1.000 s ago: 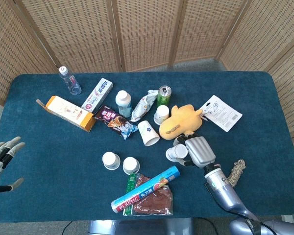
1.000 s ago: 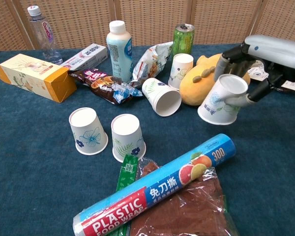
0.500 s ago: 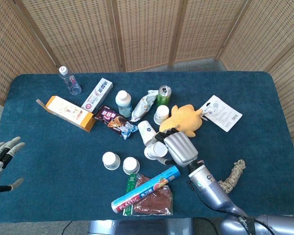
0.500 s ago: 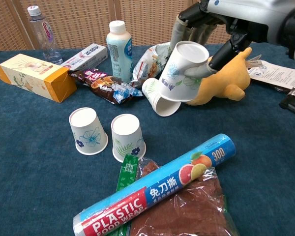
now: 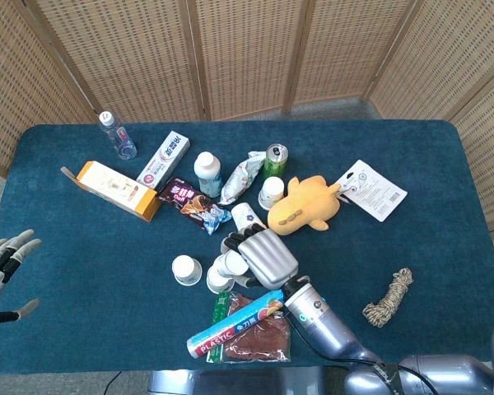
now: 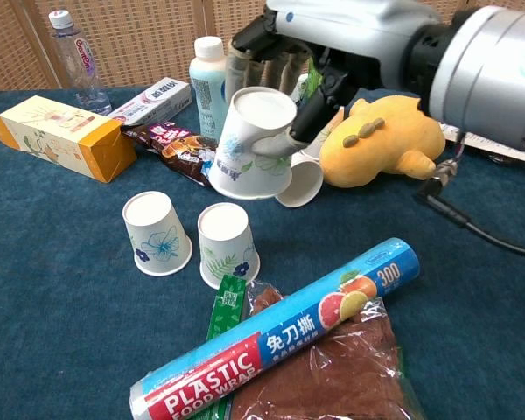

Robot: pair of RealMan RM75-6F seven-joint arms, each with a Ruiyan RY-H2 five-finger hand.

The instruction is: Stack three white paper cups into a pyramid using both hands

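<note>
Two upturned paper cups already stand side by side as the pyramid's base, just below and to the left of the right robot hand (image 6: pixel 284 66): the blue-flower cup (image 6: pixel 157 233) and the leaf-print cup (image 6: pixel 228 245), close together with their rims seemingly just touching, bottoms up on the blue bench (image 6: pixel 61 315). And here's the third cup (image 6: pixel 250 145), clasped by that right robot hand, tilted, bottom up, held in the air above and slightly behind the pair. By my reading the base is built and only the cap is left: level this cup and set it across the two bottoms.

Over at the far edge the left robot hand (image 5: pixel 2 267) hangs spread with nothing in it, well apart from the cups, so its share of the two-handed job looks untouched.

Containers now. A spare paper cup (image 6: pixel 299 181) lies on its side just under the right robot hand, mouth toward us, nothing visible inside. Behind it, a capped white drink bottle (image 6: pixel 209 87) and a green can (image 5: pixel 276 159), contents not visible. A yellow plush duck (image 6: pixel 385 140) sits right beside the arm.
</note>
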